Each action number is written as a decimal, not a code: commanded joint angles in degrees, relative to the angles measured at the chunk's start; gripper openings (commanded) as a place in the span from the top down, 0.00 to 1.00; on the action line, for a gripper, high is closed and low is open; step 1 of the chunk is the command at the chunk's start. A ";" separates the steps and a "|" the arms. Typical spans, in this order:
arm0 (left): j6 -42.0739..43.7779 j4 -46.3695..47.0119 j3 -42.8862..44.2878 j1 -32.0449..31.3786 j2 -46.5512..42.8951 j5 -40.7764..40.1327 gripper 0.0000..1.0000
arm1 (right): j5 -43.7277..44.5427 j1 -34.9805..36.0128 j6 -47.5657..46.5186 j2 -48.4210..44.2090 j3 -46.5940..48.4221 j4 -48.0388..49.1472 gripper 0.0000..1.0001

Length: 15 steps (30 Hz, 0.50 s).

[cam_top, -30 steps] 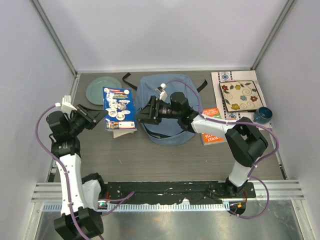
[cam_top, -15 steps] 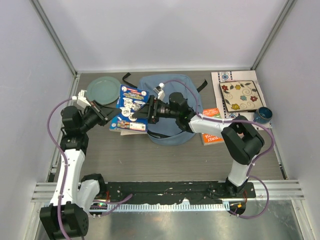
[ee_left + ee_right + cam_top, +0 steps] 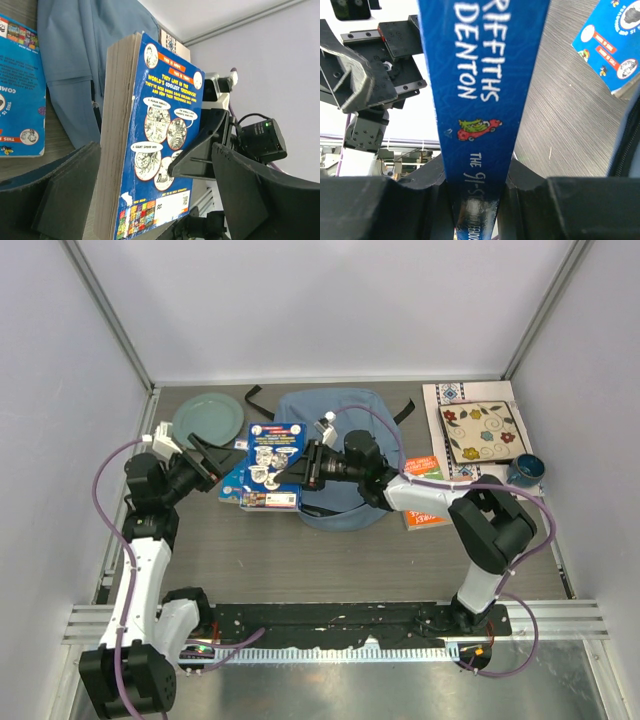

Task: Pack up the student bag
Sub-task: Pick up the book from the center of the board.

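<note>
The student bag (image 3: 345, 412), light blue with black straps, lies flat at the back middle of the table and also shows in the left wrist view (image 3: 85, 45). A thick blue paperback book (image 3: 272, 465) is held flat in the air above the bag's left edge. My right gripper (image 3: 300, 468) is shut on its spine (image 3: 480, 75), both fingers pressed to the covers (image 3: 477, 175). My left gripper (image 3: 215, 458) stands open on either side of the book's other end (image 3: 150, 140), with its fingers (image 3: 75, 190) apart from it.
A second blue book (image 3: 232, 487) lies on the table below the held one. A green plate (image 3: 205, 418) sits at the back left. At the right are an orange book (image 3: 428, 492), a flowered square plate (image 3: 485, 430) and a blue cup (image 3: 523, 471).
The left arm carried the blue book right to the right gripper. The right gripper shut on its spine and the left gripper opened off it.
</note>
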 commanded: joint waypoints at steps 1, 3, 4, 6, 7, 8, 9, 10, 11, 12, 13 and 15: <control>1.99 1.08 1.81 -0.24 1.03 -0.95 0.01 | -1.56 -0.45 -2.85 -6.75 -0.58 5.36 0.99; 1.38 5.19 2.08 -0.24 3.66 1.15 0.00 | -2.79 -0.45 -3.21 -7.45 -1.28 5.53 0.99; 1.11 5.99 2.43 -0.24 4.81 2.03 0.01 | -3.06 -0.45 -3.21 -8.33 -1.63 5.97 0.99; 0.94 9.06 3.30 -0.33 6.92 3.44 0.01 | -3.93 -0.45 -3.30 -9.04 -2.60 6.41 0.99; 0.67 10.38 3.48 -0.41 9.19 5.19 0.00 | -4.20 -0.45 -3.38 -9.82 -2.86 6.85 0.99; -0.37 11.88 3.75 -0.50 10.26 6.16 0.00 | -4.38 -0.45 -3.38 -10.27 -3.21 7.02 0.99; -1.08 15.55 4.10 -0.76 11.57 7.48 0.00 | -4.64 -0.45 -3.65 -10.53 -3.57 7.11 0.99; -1.96 17.76 4.19 -1.11 13.59 9.23 0.01 | -5.16 -0.45 -3.82 -10.71 -3.83 7.11 0.99; -3.44 19.43 4.45 -2.16 14.83 10.12 0.00 | -5.43 -0.45 -3.82 -11.06 -4.01 7.29 0.99; -4.07 22.58 4.97 -2.87 15.71 10.74 0.00 | -5.61 -0.45 -3.82 -11.15 -4.36 7.55 0.99; -4.68 24.18 5.24 -3.40 16.59 11.27 0.00 | -5.78 -0.45 -3.74 -11.24 -4.36 7.55 0.99; -6.62 28.04 6.12 -5.33 18.52 12.41 0.01 | -5.96 -0.45 -3.56 -11.24 -4.53 7.64 0.99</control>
